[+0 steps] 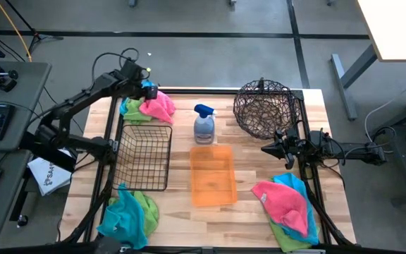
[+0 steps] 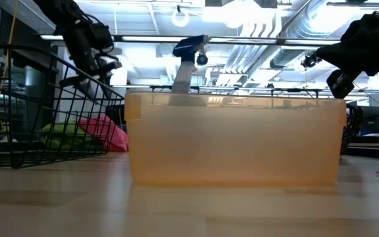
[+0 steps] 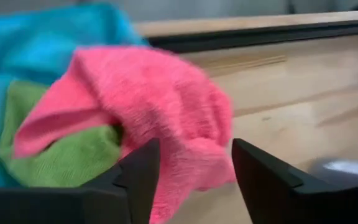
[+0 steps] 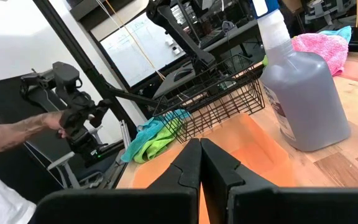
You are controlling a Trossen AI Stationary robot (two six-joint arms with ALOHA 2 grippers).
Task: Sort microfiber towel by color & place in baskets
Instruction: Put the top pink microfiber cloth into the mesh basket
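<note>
A pile of pink, lime green and cyan towels (image 1: 151, 106) lies at the far left of the table. My left gripper (image 1: 149, 90) is down at it, open. In the left wrist view its fingers (image 3: 194, 168) stand on either side of a lobe of the pink towel (image 3: 160, 99), which lies over the green (image 3: 67, 155) and cyan (image 3: 55, 37) ones. A cyan and green pile (image 1: 127, 215) lies near left. A pink, cyan and green pile (image 1: 287, 204) lies near right. The black grid basket (image 1: 145, 156), orange tray (image 1: 212, 175) and round wire bowl (image 1: 263, 107) hold no towels. My right gripper (image 1: 266, 149) hovers shut right of the tray. My left gripper's open fingers (image 3: 135, 180) straddle the hanging lobe of the pink towel (image 3: 194, 158), coming in low and slanting down over the pile. Whether the pads touch the cloth, I cannot tell. The towel lies slack on the pile.
A grey spray bottle (image 1: 204, 125) with a blue trigger stands between the far-left pile and the round bowl, just beyond the tray. A white printed sheet (image 1: 48, 173) lies off the table's left edge. A person's arm (image 4: 17, 132) shows beyond the table in the right wrist view.
</note>
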